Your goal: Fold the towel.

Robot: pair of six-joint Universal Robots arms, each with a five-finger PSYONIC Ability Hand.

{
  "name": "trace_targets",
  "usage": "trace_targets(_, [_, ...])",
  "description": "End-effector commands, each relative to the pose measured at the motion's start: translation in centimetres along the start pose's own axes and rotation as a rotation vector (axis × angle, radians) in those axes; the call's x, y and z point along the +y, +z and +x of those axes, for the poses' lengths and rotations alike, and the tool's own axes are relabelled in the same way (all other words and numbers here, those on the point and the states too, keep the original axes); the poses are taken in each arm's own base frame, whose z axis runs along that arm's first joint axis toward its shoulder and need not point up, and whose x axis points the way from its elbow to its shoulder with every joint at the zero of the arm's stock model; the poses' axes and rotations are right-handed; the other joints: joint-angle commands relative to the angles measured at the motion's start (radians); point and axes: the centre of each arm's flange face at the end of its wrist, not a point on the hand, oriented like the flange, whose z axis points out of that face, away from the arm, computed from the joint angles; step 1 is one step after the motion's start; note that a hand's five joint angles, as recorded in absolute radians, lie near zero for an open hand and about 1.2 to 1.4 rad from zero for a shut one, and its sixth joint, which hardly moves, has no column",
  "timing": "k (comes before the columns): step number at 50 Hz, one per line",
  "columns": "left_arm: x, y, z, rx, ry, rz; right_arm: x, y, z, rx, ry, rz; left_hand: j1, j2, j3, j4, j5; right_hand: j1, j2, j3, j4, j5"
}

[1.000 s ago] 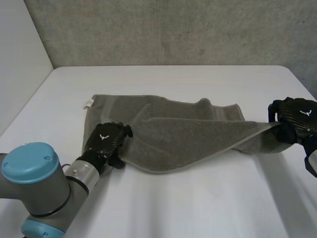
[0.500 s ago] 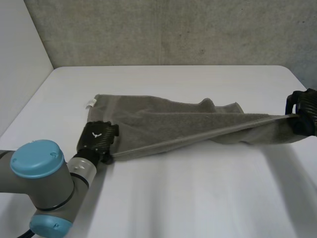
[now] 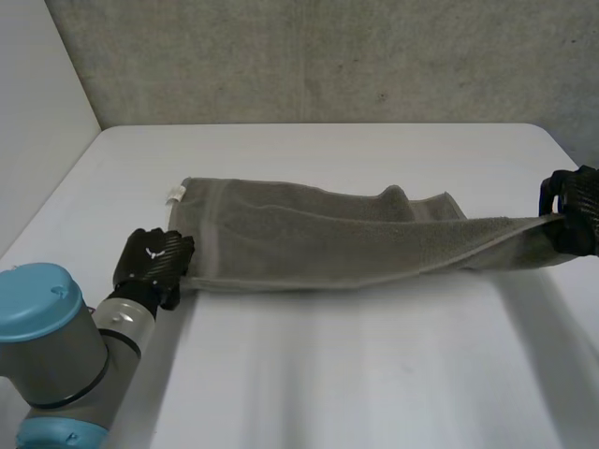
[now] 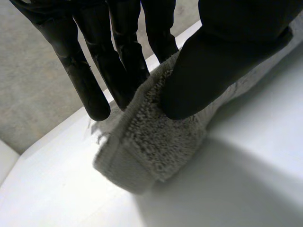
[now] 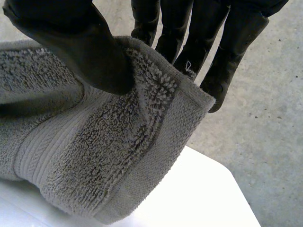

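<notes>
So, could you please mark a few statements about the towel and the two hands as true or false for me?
1. The left hand pinches a corner of the towel between its thumb and fingers. True.
2. The right hand is open and clear of the towel. False: it pinches the towel's other end between thumb and fingers.
3. A small white tag sits at the towel's far corner on the left-hand side. True.
4. The towel lies folded into a neat square in the middle of the table. False: it is stretched out long between the two hands.
</notes>
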Motion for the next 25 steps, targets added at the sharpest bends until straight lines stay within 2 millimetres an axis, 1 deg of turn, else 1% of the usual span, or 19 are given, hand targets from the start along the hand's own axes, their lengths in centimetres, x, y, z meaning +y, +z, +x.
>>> trace_targets(1, [-1.1, -1.0, -1.0, 0.056, -0.008, -0.038, -0.6, -0.1, -0.2, -0.026, -0.062, -0.036, 0.225, 0.195, 0.195, 0.196, 0.215, 0.055, 0.06, 0.053, 0.054, 0.056])
trace_targets(2, [-1.8, -1.2, -1.9, 0.045, -0.015, -0.046, -0.6, -0.1, -0.2, -0.026, -0.063, -0.036, 0.225, 0.195, 0.195, 0.196, 0.215, 0.055, 0.06, 0.053, 0.054, 0.056])
trace_targets(3, [-1.8, -1.2, -1.9, 0.045, -0.015, -0.046, -0.8, -0.1, -0.2, -0.046, -0.093, -0.051, 0.225, 0.195, 0.195, 0.196, 0.215, 0.055, 0.06, 0.053, 0.054, 0.056])
trace_targets(5, [-3.2, -1.8, -3.7, 0.016, -0.027, -0.051, -1.0, -0.2, -0.5, -0.076, -0.129, -0.082, 0.225, 0.195, 0.195, 0.196, 0.215, 0.055, 0.06, 0.053, 0.054, 0.056])
trace_targets(6, [-3.2, -1.8, -3.8, 0.015, -0.027, -0.051, -1.3, -0.4, -0.7, -0.108, -0.165, -0.115, 0.225, 0.195, 0.195, 0.196, 0.215, 0.055, 0.06, 0.053, 0.054, 0.056])
trace_targets(8, [-5.7, -3.0, -5.4, -0.019, -0.027, -0.003, -1.7, -0.7, -0.8, -0.138, -0.201, -0.152, 0.225, 0.195, 0.195, 0.196, 0.215, 0.055, 0.06, 0.053, 0.054, 0.056])
trace_targets(9, [-5.8, -3.0, -5.4, -0.019, -0.027, -0.003, -2.0, -1.0, -0.9, -0.168, -0.238, -0.193, 0.225, 0.195, 0.195, 0.196, 0.215, 0.055, 0.06, 0.053, 0.054, 0.056])
trace_targets(10, [-7.3, -3.9, -6.1, -0.029, -0.025, 0.034, -2.4, -1.4, -1.0, -0.193, -0.269, -0.227, 0.225, 0.195, 0.195, 0.196, 0.215, 0.055, 0.06, 0.053, 0.054, 0.056])
trace_targets(11, [-8.4, -4.6, -6.4, -0.028, -0.024, 0.056, -2.8, -1.8, -1.1, -0.218, -0.304, -0.265, 0.225, 0.195, 0.195, 0.196, 0.215, 0.055, 0.06, 0.053, 0.054, 0.056])
trace_targets(12, [-8.4, -4.6, -6.4, -0.028, -0.024, 0.056, -2.8, -1.8, -1.1, -0.218, -0.304, -0.265, 0.225, 0.195, 0.195, 0.196, 0.215, 0.055, 0.06, 0.053, 0.054, 0.056])
trace_targets(13, [-9.5, -5.5, -6.7, -0.025, -0.022, 0.084, -3.5, -2.0, -1.2, -0.237, -0.332, -0.286, 0.225, 0.195, 0.195, 0.196, 0.215, 0.055, 0.06, 0.053, 0.054, 0.056])
trace_targets(14, [-10.2, -6.2, -6.9, -0.023, -0.021, 0.1, -3.5, -2.0, -1.2, -0.237, -0.332, -0.286, 0.225, 0.195, 0.195, 0.196, 0.215, 0.055, 0.06, 0.053, 0.054, 0.056])
trace_targets(15, [-10.2, -6.2, -6.9, -0.023, -0.021, 0.1, -4.3, -2.4, -1.3, -0.25, -0.361, -0.299, 0.225, 0.195, 0.195, 0.196, 0.215, 0.055, 0.06, 0.053, 0.054, 0.056])
trace_targets(16, [-10.7, -6.7, -7.0, -0.021, -0.021, 0.112, -5.2, -2.8, -1.4, -0.262, -0.389, -0.305, 0.225, 0.195, 0.195, 0.196, 0.215, 0.055, 0.06, 0.053, 0.054, 0.056])
trace_targets(17, [-11.1, -7.3, -7.0, -0.019, -0.018, 0.121, -5.2, -2.8, -1.4, -0.262, -0.39, -0.305, 0.225, 0.195, 0.195, 0.196, 0.215, 0.055, 0.06, 0.053, 0.054, 0.056])
trace_targets(19, [-11.3, -7.7, -7.0, -0.018, -0.016, 0.121, -6.5, -3.5, -1.7, -0.29, -0.417, -0.324, 0.225, 0.195, 0.195, 0.196, 0.215, 0.055, 0.06, 0.053, 0.054, 0.056])
trace_targets(20, [-11.3, -7.7, -7.0, -0.018, -0.016, 0.121, -6.5, -3.5, -1.7, -0.29, -0.417, -0.324, 0.225, 0.195, 0.195, 0.196, 0.215, 0.055, 0.06, 0.053, 0.054, 0.056])
trace_targets(22, [-11.1, -8.1, -6.8, -0.01, -0.018, 0.105, -7.4, -3.8, -1.5, -0.311, -0.438, -0.349, 0.225, 0.195, 0.195, 0.196, 0.215, 0.055, 0.06, 0.053, 0.054, 0.056])
trace_targets(25, [-10.7, -8.0, -6.8, -0.008, -0.02, 0.09, -7.8, -3.9, -1.4, -0.322, -0.461, -0.357, 0.225, 0.195, 0.195, 0.196, 0.215, 0.055, 0.06, 0.053, 0.054, 0.056])
